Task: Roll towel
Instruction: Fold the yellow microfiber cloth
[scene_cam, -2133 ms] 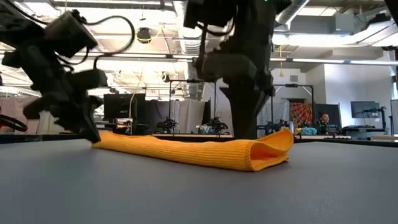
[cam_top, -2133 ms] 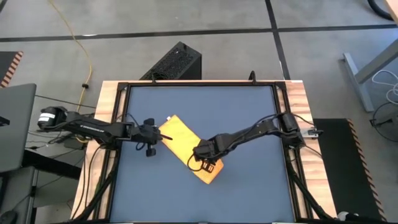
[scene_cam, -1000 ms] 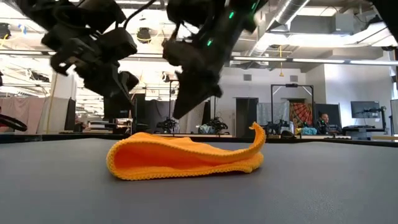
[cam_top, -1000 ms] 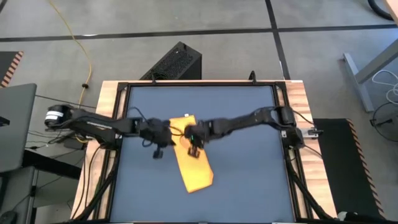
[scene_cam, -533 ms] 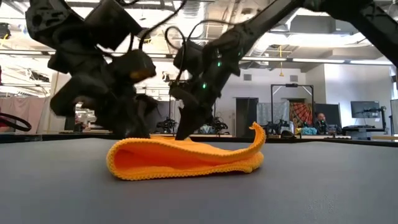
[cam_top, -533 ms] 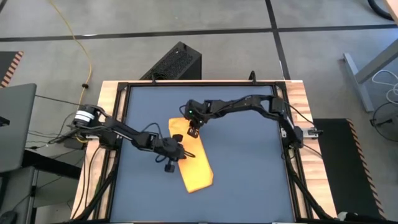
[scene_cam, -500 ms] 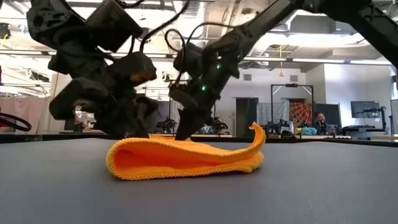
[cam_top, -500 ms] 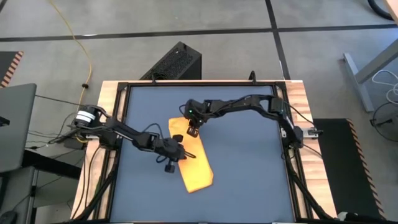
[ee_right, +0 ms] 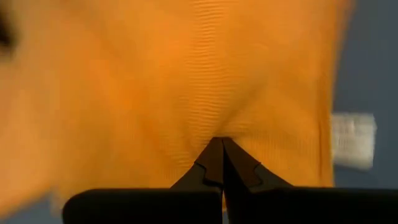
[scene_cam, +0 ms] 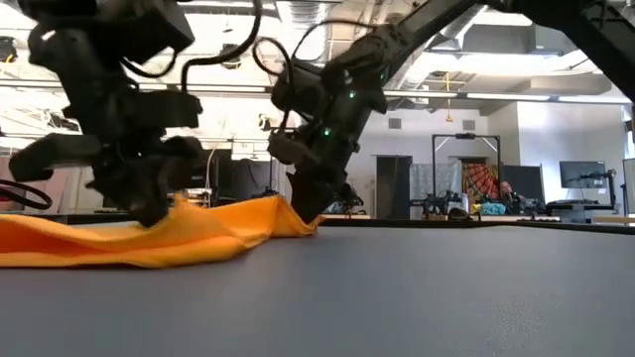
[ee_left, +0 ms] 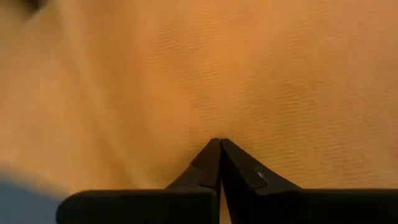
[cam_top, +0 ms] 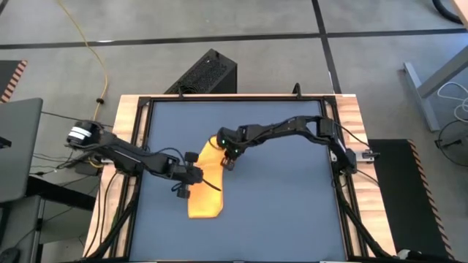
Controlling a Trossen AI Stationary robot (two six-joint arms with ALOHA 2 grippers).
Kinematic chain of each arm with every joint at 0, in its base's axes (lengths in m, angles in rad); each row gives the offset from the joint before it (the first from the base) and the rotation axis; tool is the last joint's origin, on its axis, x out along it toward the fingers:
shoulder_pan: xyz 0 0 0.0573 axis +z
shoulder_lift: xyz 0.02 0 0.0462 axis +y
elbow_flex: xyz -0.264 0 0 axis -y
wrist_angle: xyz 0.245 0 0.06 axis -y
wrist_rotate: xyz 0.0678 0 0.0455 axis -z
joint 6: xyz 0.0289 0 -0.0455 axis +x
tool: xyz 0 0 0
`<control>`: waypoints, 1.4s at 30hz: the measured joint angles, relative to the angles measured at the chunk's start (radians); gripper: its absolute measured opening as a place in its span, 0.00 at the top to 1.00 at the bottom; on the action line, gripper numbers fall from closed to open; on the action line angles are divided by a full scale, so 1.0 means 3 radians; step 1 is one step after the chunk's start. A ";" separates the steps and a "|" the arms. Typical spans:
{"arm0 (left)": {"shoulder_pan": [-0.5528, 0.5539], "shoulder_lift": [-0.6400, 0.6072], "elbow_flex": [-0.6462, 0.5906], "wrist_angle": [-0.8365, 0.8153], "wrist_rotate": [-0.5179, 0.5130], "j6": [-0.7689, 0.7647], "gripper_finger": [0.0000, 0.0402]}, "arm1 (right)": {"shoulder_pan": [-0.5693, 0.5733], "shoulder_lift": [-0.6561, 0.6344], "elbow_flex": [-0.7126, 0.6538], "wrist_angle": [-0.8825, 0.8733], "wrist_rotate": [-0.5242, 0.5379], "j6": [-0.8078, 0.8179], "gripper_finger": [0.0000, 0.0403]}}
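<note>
The yellow towel (cam_top: 206,196) lies as a folded strip on the blue mat, running from the far end down to the near end; it also shows in the low view (scene_cam: 99,243). My left gripper (cam_top: 193,175) is shut at the strip's left long edge, about mid-length. My right gripper (cam_top: 227,158) is shut at its right side near the far end. A white tag (ee_right: 352,140) sticks out at the towel's edge beside my right fingers. My left gripper has its shut fingertips (ee_left: 208,155) in the towel's top cloth (ee_left: 217,132), slanting down from the table's left. In the low view the cloth rises a little at the gripper (scene_cam: 151,216); the rest lies on the mat. How many layers it has cannot be told. My right gripper pinches a pucker of the towel (ee_right: 221,127) at its fingertips (ee_right: 211,155), near the tagged edge, slanting down from the table's right. The cloth draws into creases toward the tips. In the low view that end stands up at the gripper (scene_cam: 303,213).
The blue mat (cam_top: 292,212) is framed by a black rail and wooden table edges (cam_top: 351,117). A black box (cam_top: 208,73) stands on the floor beyond the far edge. A grey laptop-like surface (cam_top: 18,146) is to the left.
The towel's near end has swung toward the table's left, so the strip now runs nearly straight far to near; in the low view it has slid left and flattened out. My left gripper has come nearer. My right gripper has moved away, to the far end.
</note>
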 joint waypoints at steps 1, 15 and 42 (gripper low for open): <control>0.0001 -0.0094 0.0000 -0.0074 -0.0044 0.0000 1.00 | 0.0042 -0.0046 -0.0007 -0.0008 0.0047 -0.0001 0.96; -0.0312 -0.0677 -0.0244 0.0955 0.0754 -0.0122 1.00 | -0.0072 -0.0262 -0.0073 0.0100 0.0439 -0.0126 0.96; -0.0589 0.0204 0.0292 0.0317 0.1171 -0.0120 1.00 | -0.0445 -0.0067 -0.0422 0.0724 0.0826 -0.0554 0.96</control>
